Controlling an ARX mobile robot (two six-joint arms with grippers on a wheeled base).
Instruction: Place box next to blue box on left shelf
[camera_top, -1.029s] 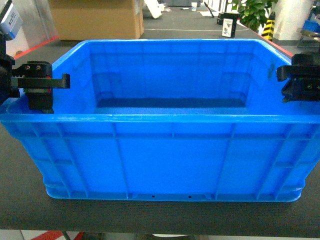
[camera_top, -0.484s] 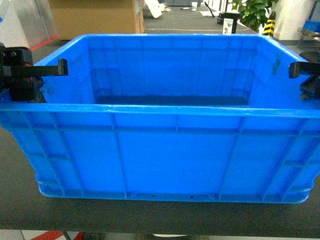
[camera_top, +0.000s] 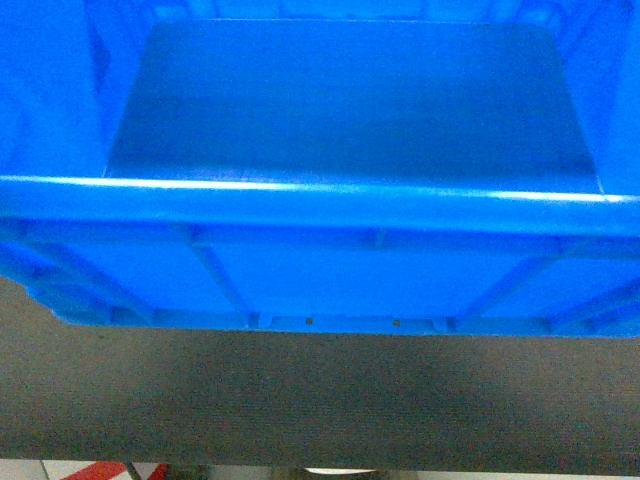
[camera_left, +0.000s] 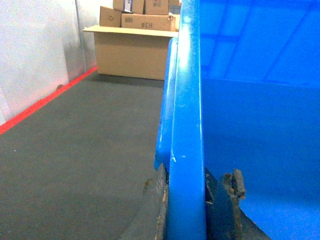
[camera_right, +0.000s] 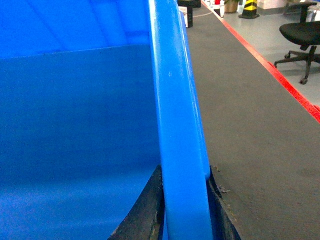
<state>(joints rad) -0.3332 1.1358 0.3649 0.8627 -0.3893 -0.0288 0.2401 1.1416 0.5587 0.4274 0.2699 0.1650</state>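
The box (camera_top: 320, 250) now fills nearly the whole head view, its near rim crossing the middle and its underside edge hanging clear above the dark desk (camera_top: 300, 400); a second ago it sat flat on that surface with both grippers visible at its ends; it looks lifted and tipped toward the robot; the left gripper (camera_left: 187, 200) has its jaws closed on the left side wall, one pad on each face; the right gripper (camera_right: 182, 205) clamps the right rim the same way; the left shelf and the other blue box are not in view, so carrying comes next, I'd judge
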